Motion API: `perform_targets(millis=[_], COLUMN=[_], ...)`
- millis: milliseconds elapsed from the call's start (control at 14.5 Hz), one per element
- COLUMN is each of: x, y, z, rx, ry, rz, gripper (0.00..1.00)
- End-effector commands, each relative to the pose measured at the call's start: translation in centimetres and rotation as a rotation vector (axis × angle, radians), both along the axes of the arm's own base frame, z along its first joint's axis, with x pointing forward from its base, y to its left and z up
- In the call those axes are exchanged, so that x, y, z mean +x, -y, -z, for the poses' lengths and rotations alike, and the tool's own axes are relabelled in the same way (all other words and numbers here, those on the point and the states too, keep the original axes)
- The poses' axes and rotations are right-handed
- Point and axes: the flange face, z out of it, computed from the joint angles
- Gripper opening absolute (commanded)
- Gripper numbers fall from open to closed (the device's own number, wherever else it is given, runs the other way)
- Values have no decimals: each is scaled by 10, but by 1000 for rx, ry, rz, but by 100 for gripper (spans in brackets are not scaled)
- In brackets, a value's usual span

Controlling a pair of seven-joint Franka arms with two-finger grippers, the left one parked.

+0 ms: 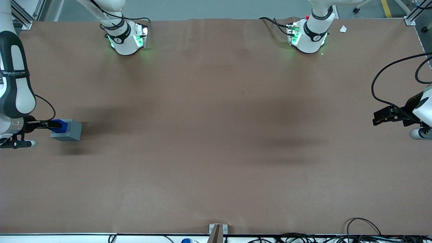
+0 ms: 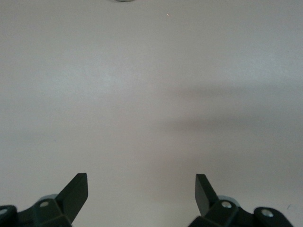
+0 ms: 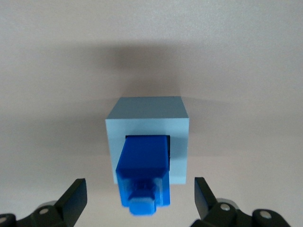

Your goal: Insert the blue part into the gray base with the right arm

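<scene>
The gray base point(image 1: 70, 131) stands on the brown table near the working arm's end. The blue part point(image 1: 57, 125) sits in the recess of the gray base point(image 3: 180, 137), with its stepped, narrower end sticking out toward the gripper. In the right wrist view the blue part point(image 3: 144, 165) lies between the two fingers without touching them. The right arm point(image 1: 15, 84) reaches over it. Its gripper point(image 1: 42, 124) is open, with one finger on each side of the blue part's protruding end; it also shows in the right wrist view point(image 3: 139, 188).
The two arm bases point(image 1: 125, 37) point(image 1: 308, 35) stand at the table edge farthest from the front camera. The parked arm's gripper point(image 1: 388, 115) hangs at its end of the table. A metal bracket point(image 1: 217, 230) and cables point(image 1: 361, 229) lie at the nearest edge.
</scene>
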Motion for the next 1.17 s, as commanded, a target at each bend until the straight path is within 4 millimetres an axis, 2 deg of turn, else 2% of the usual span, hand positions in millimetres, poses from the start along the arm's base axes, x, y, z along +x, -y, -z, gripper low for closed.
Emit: perform_targets(millis=[0, 138, 276, 621, 897, 1103], x=[-3, -10, -22, -54, -74, -81], y=[-4, -8, -17, -51, -113, -167], z=[-45, -79, -121, -226, -288, -311], rx=[-9, 25, 31, 52, 10, -20], ry=[26, 53, 47, 66, 63, 83], rz=[0, 26, 36, 111, 186, 179], gripper=[100, 100, 100, 100, 100, 100])
